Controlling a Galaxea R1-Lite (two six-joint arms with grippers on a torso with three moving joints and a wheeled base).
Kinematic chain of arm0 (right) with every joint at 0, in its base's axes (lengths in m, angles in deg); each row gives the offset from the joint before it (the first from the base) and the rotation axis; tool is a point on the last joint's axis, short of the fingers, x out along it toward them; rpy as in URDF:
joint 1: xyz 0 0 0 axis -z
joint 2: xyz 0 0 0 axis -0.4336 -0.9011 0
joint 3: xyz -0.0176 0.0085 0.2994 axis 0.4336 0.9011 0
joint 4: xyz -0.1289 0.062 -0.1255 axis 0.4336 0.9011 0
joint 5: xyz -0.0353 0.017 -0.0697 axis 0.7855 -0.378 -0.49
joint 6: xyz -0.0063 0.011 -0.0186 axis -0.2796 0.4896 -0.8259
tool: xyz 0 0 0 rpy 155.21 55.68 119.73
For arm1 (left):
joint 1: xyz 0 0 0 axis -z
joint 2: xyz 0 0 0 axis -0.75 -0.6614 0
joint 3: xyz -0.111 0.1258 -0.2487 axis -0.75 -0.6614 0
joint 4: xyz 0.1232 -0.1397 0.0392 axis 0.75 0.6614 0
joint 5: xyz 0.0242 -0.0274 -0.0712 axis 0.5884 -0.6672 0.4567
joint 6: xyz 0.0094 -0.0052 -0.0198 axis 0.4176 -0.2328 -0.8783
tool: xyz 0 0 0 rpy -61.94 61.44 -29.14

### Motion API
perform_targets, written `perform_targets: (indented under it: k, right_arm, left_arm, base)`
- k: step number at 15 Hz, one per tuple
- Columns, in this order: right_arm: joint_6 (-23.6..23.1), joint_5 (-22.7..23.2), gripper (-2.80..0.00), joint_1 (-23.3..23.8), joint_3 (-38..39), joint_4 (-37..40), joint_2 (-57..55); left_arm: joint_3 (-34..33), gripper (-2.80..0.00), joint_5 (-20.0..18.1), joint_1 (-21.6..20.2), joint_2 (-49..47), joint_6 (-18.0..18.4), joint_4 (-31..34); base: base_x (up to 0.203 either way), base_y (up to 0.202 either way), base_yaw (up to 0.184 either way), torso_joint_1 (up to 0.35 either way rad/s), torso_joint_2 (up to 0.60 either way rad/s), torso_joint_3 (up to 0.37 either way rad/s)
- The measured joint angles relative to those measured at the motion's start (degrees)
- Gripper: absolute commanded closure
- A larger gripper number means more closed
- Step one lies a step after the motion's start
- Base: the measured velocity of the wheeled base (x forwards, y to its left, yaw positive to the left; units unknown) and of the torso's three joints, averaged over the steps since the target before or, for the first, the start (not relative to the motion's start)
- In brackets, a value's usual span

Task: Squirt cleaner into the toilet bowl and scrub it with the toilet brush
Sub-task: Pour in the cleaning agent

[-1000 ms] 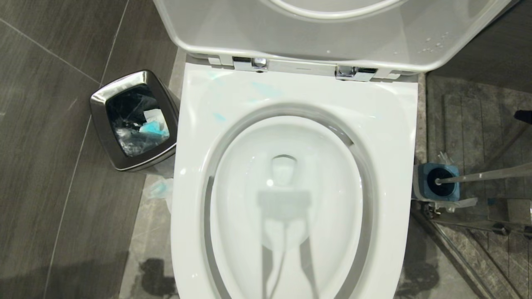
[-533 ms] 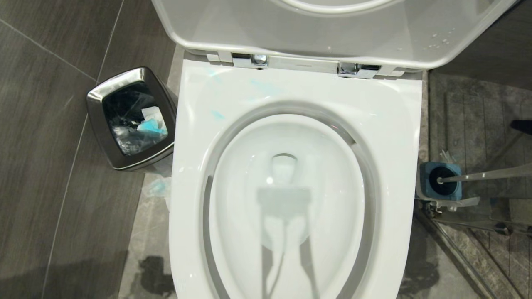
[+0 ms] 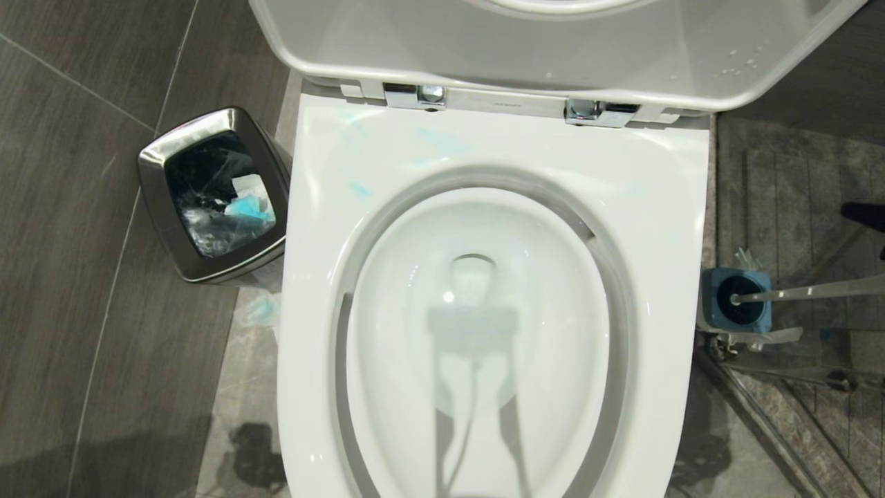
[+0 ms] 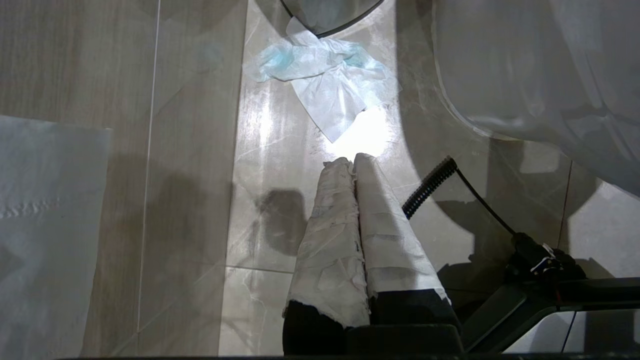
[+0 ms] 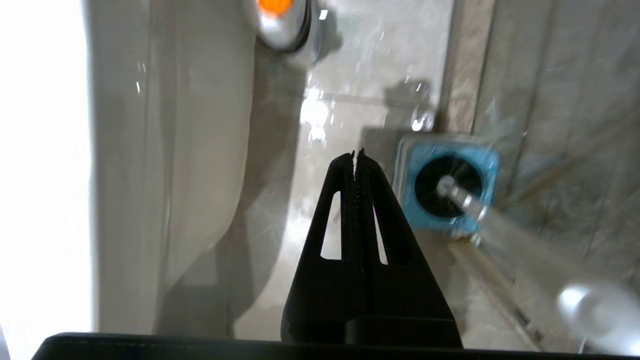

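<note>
A white toilet bowl stands open, its seat and lid tipped back on chrome hinges, with pale turquoise smears of cleaner on the rear of the flat rim and the water in the basin showing only a faint tint. Only the right gripper's black fingertips reach into the head view, at its right edge.

The right gripper hangs over the wet floor tiles in the gap beside the bowl's outer wall, its black jaws pressed together and holding nothing. Just beyond and to one side of its tips sits the square blue holder, with the toilet brush standing in it: the black bristle head fills the holder's mouth and the pale handle slants back past the gripper toward the camera, its rounded end blurred. Gripper and handle are apart. In the head view the same holder sits on the floor right of the bowl, the brush handle leaning away to the right.

The left gripper, its fingers wrapped in white covering, is closed and empty above the tiled floor on the bowl's other side. Ahead of its tips lies a crumpled tissue stained blue, near the foot of a steel waste bin that holds more blue-stained paper.
</note>
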Motion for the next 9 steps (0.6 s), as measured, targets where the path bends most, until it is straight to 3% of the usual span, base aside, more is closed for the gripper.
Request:
perform_targets:
  k: [5,9]
  right_arm:
    - [-1.41,3.43,0.00,0.02,8.25,-2.44,-0.16]
    - [-0.66,3.49,0.00,0.00,15.93,-16.42,-6.21]
  left_arm:
    - [0.00,0.00,0.00,0.00,0.00,0.04,0.01]
    - [0.00,0.00,0.01,0.00,0.00,0.06,0.01]
  base:
    - [0.000,0.000,0.000,0.000,0.00,0.000]
    - [0.000,0.000,0.000,0.000,0.00,0.000]
